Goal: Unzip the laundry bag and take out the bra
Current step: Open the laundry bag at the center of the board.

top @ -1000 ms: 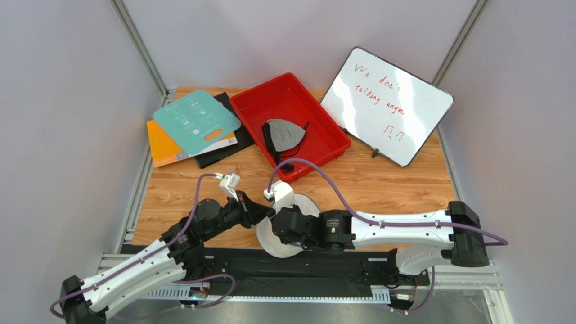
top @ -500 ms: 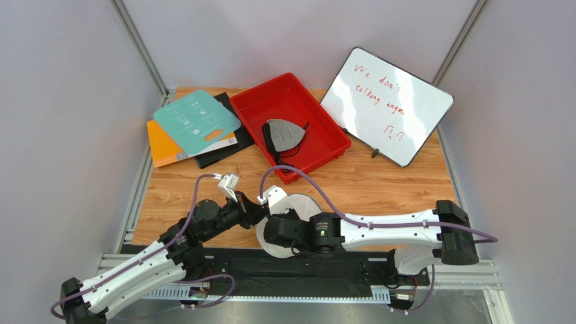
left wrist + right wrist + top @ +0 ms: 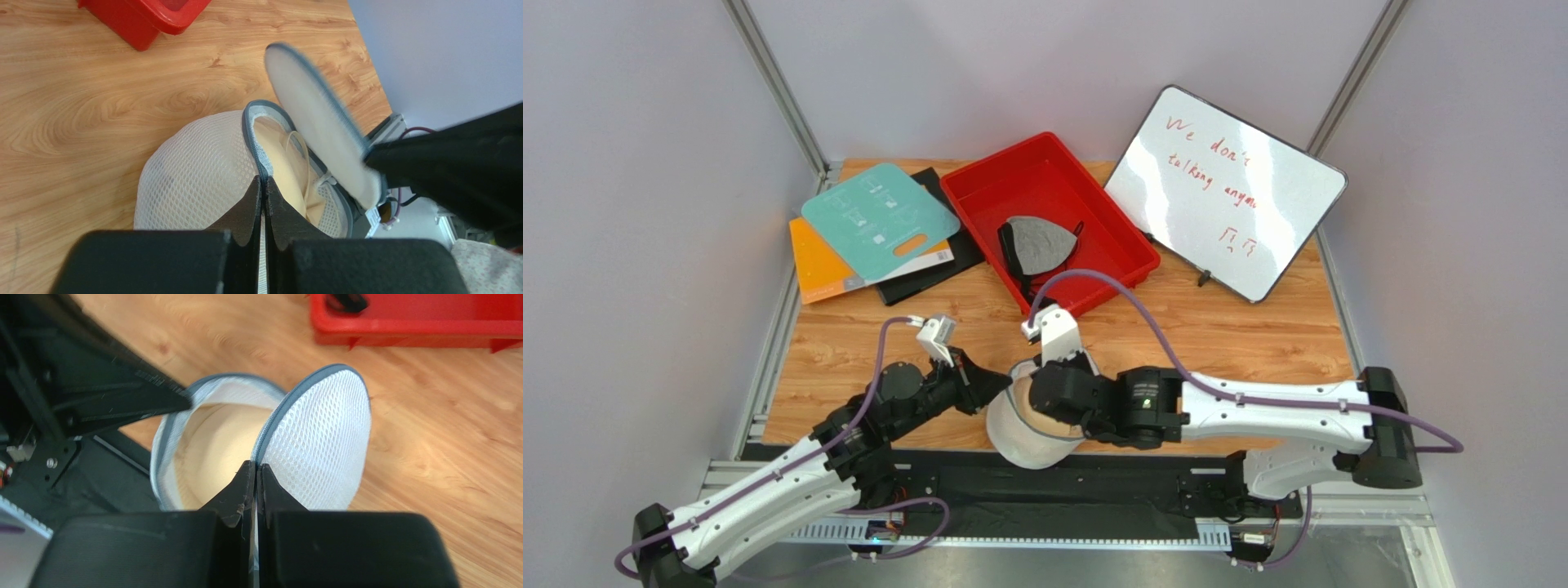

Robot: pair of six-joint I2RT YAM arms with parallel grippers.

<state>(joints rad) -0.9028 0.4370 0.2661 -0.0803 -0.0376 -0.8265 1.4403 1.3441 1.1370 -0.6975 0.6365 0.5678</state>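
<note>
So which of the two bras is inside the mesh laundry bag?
The beige bra: it sits inside the laundry bag, seen through its open rim. The grey bra with black straps lies in the red tray.

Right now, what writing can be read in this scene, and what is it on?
"We don't talking anym..." in red marker on the whiteboard; the last word and the marks under it are unclear.
White print on the teal board: too small to read.
</note>
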